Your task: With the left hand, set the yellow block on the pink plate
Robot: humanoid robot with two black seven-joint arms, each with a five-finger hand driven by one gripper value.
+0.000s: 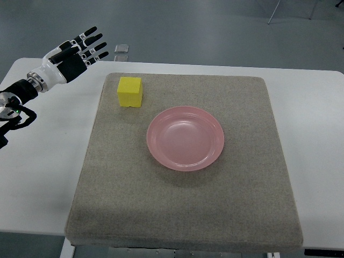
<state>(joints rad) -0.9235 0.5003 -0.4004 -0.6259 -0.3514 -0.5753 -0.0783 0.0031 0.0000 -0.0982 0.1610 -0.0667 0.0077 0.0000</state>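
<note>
We see the block (130, 92), yellow and cube-like, sitting upright on the far left part of the mat (183, 215), close to the mat's far edge and nothing touching it. Just toward the near right of it, with a strip of bare mat between them, lies the plate (161, 153), pink, round and shallow, with nothing in it; it sits around the middle of the mat. The mat is a grey-brown square of coarse cloth that covers most of the table (43, 183), which is white and shows on the left, along the far side and on the right. Our left hand (72, 56) hovers over the far left corner of the table, off the mat and well apart from the block, to the block's left and farther away. Its fingers (88, 32) are stretched out straight and slightly fanned, pointing toward the far right, and they hold nothing. The arm (19, 97) runs back to the picture's left edge. Beyond the table's far edge, on the grey floor, we make out a small flat object (121, 49), too small to identify.
</note>
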